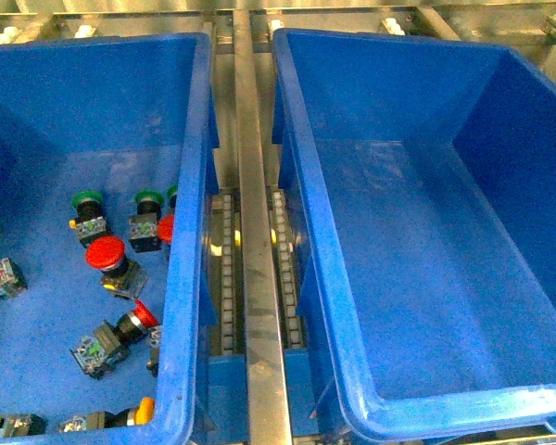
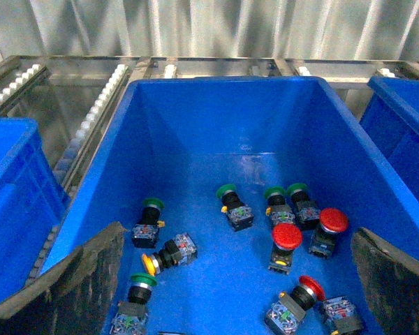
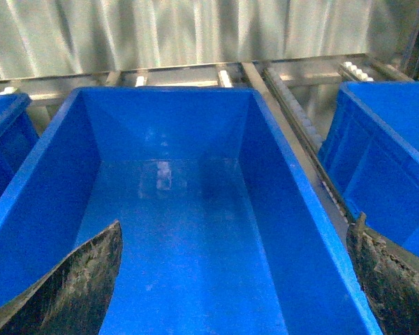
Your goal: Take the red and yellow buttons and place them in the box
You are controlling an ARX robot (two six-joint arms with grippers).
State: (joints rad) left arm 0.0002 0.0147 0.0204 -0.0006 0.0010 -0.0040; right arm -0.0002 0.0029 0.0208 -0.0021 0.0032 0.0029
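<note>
A grey corrugated metal wall (image 3: 160, 35) stands behind everything. In front of it, a steel table (image 1: 258, 306) with roller tracks carries blue bins side by side. The box (image 1: 426, 278), deep and glossy, sits to the right of the middle rail and shows only its own blue floor. The second blue bin (image 1: 187, 278), to the left of the rail, holds the parts. The left pincer (image 2: 237, 230) hangs above this bin with its dark fingers (image 2: 91, 279) spread wide, gripping nothing. The right pincer (image 3: 236, 223) hangs above the box, equally wide apart and without load. The red and yellow buttons (image 1: 105, 252) lie scattered on the floor of the left bin, among green-capped buttons (image 1: 88, 199).
</note>
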